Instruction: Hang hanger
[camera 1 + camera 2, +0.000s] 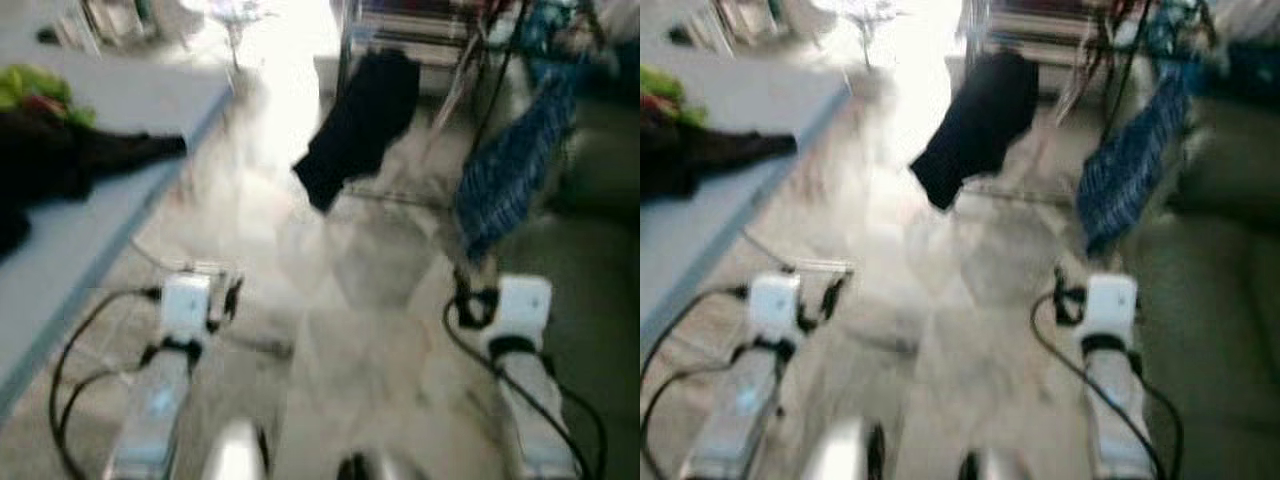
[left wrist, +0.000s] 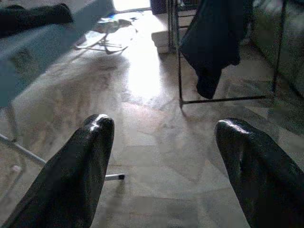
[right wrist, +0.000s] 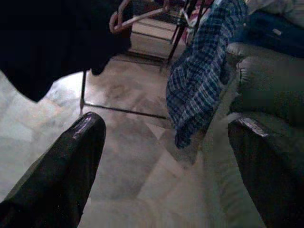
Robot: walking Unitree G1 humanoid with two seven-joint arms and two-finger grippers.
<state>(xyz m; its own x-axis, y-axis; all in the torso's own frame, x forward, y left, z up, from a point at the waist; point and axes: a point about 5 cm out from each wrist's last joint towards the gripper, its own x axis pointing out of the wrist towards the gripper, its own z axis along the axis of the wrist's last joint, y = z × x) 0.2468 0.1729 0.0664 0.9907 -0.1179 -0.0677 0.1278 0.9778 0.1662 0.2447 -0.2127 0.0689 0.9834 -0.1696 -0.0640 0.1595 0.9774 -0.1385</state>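
A clothes rack (image 2: 179, 71) stands ahead on the tiled floor. A black garment (image 1: 360, 120) and a blue plaid shirt (image 1: 515, 160) hang from it. A pink hanger (image 3: 137, 14) shows at the rack, beside the black garment (image 3: 47, 42). My left gripper (image 2: 164, 126) is open, holds nothing, and points at the floor in front of the rack. My right gripper (image 3: 166, 122) is also open and holds nothing, low in front of the plaid shirt (image 3: 204, 80). Both silver arms (image 1: 160, 390) reach forward at the bottom of the blurred head views.
A light blue table (image 1: 90, 240) stands at the left with dark clothes (image 1: 60, 160) and something green (image 1: 30, 85) on it. A green sofa (image 1: 600, 300) lines the right side. Black cables (image 1: 70, 370) loop by my arms. Bright glare covers the floor ahead.
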